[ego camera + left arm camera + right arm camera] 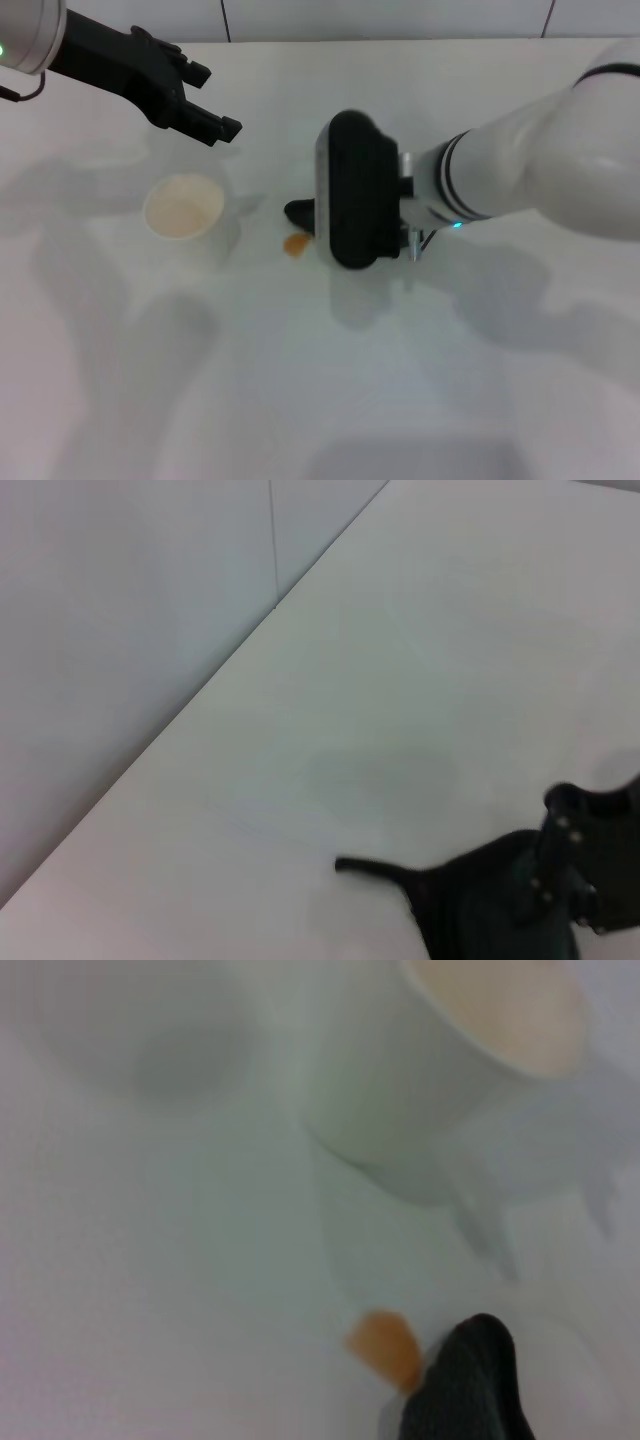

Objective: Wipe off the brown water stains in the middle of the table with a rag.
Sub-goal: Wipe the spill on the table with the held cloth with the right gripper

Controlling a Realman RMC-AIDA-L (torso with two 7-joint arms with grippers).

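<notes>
While the right gripper [312, 215] presses the rag [298, 211] against the brown water stains [296, 244] on the table [300, 380], its jaws are closed on the rag; the left gripper [222, 128] hovers open, empty.

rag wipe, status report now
Right gripper low at stain, rag touching brown water stains. Left gripper raised behind cup. Cup close beside stain.

Your white worktop [300, 400] carries a cream cup [184, 209]. Beside it lie an orange-brown puddle [295, 244] and a dark rag [299, 212], touching.
</notes>
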